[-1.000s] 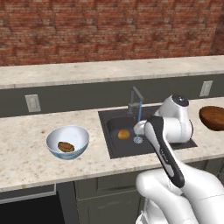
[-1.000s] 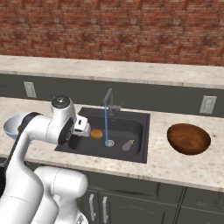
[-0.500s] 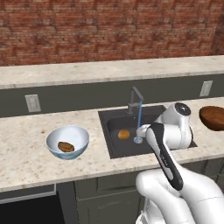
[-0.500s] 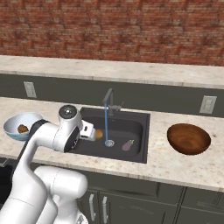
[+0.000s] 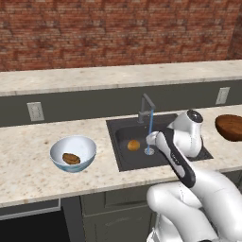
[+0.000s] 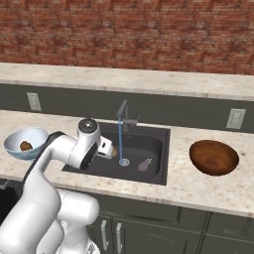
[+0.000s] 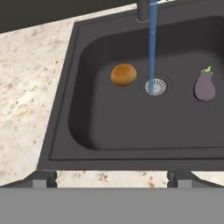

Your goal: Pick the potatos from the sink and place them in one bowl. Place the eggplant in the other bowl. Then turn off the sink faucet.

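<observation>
- The arm bends low over the sink's (image 7: 78, 109) front edge, gripper (image 7: 111, 177) spread wide and holding nothing.
- A golden potato (image 7: 124, 74) lies left of the drain (image 7: 155, 86); the eggplant (image 7: 204, 85) lies right, with open basin floor between.
- A darker potato (image 5: 71, 158) rests in the pale bowl (image 5: 60, 152) on the counter.

The sink (image 7: 78, 109) is matt dark grey with a metal drain (image 7: 156, 86); the pale bowl (image 5: 73, 152) is glossy; the brown bowl (image 6: 214, 157) looks wooden; the counter (image 5: 28, 165) is speckled stone; the far wall (image 5: 118, 33) is rough brick.
</observation>
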